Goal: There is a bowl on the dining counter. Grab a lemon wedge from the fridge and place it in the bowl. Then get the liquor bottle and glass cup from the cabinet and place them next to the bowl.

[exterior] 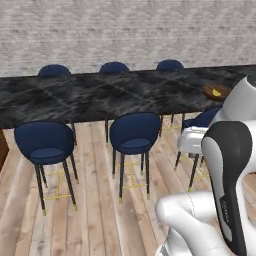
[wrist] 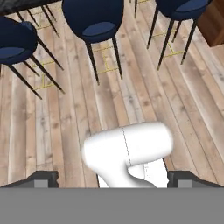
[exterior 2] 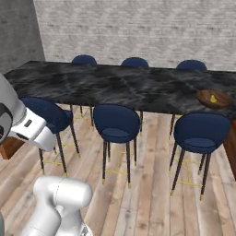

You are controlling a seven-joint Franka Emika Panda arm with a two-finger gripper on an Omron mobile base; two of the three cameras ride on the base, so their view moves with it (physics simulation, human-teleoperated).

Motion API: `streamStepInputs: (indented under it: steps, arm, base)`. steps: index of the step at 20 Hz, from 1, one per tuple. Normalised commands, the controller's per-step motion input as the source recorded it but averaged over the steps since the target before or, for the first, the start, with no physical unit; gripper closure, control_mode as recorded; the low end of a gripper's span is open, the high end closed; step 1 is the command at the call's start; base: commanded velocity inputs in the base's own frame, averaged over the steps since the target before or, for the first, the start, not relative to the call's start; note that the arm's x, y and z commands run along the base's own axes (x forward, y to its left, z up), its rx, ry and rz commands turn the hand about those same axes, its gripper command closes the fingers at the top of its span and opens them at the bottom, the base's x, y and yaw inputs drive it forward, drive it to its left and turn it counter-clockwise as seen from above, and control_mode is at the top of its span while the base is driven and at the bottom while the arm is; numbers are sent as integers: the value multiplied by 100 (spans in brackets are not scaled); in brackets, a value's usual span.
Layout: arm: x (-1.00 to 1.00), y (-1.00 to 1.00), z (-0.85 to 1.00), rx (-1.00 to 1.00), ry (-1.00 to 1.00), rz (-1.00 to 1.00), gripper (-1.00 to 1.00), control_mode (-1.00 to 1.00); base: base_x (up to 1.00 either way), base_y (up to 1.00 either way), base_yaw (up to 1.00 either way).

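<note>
The dining counter [exterior: 100, 95] [exterior 2: 115, 85] is a long black marble top crossing both base views. Near its right end sits the dark-brown wooden bowl [exterior: 209, 90] [exterior 2: 223, 99], and the small yellow lemon wedge [exterior: 216, 92] [exterior 2: 213, 98] lies inside it. My gripper [wrist: 113, 179] is open, its two dark fingertips [wrist: 46, 178] set wide apart with nothing held between them. It points down at the plank floor, well away from the bowl. The fridge, cabinet, liquor bottle and glass cup are out of view.
Blue stools [exterior: 135, 132] [exterior 2: 115, 122] on thin dark legs stand along the counter's near side, and several more line its far side. Their legs show in the hand view [wrist: 94, 26]. Light wooden floor [wrist: 57, 131] lies between me and the stools. A brick wall [exterior: 125, 30] stands behind.
</note>
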Motion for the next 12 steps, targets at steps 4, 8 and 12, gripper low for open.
streamStepInputs:
  steps: [4,8,12]
  arm:
    - [0,0,0,0,0,0,-100,100]
    - [0,0,0,0,0,0,-100,100]
    - [0,0,0,0,0,0,-100,100]
  base:
    - [0,100,3]
    - [10,100,0]
    - [16,100,0]
